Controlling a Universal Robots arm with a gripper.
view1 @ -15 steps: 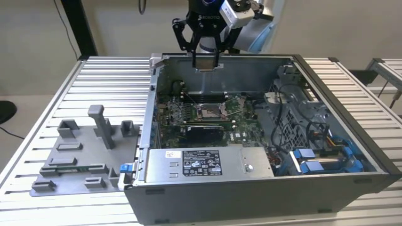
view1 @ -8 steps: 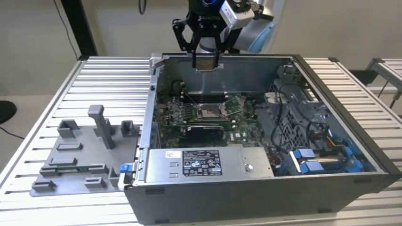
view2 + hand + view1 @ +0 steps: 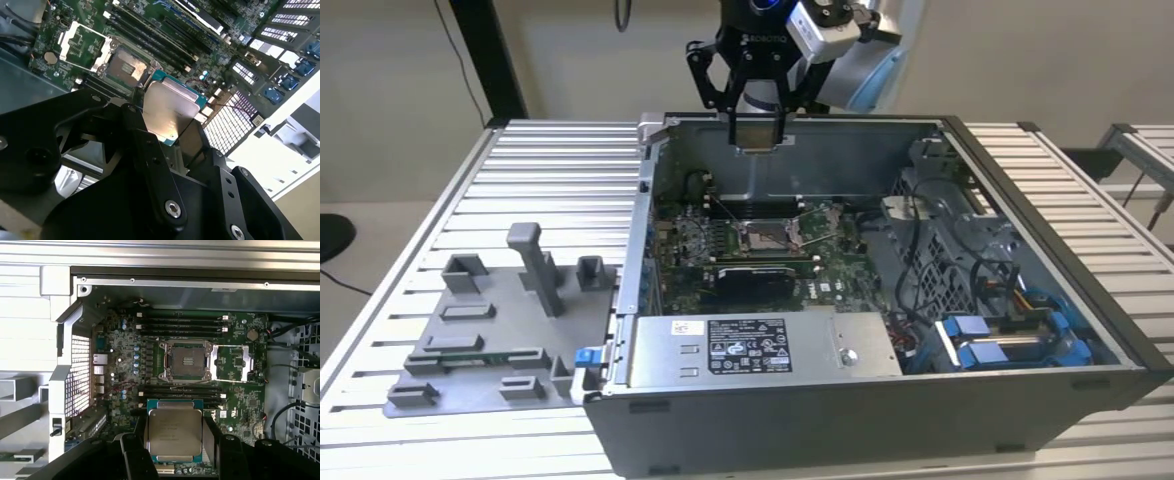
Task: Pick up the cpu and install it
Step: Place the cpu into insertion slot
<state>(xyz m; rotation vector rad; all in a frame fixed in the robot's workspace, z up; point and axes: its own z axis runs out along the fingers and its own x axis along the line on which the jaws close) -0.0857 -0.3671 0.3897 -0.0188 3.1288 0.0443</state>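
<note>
Black fingers [image 3: 211, 441] gripping cpu [image 3: 175, 432], silver top, green edge

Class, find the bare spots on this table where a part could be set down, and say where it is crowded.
Bare ribbed table beyond the grey fixture tray, and beside the case at the exterior view's right. Crowded: inside the case, board and cables.

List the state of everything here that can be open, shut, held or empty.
cpu: held in the claw, not yet in the socket.
claw: shut on the cpu.
socket: empty, cover plate flipped open beside it.
computer case: open, insides showing.
</note>
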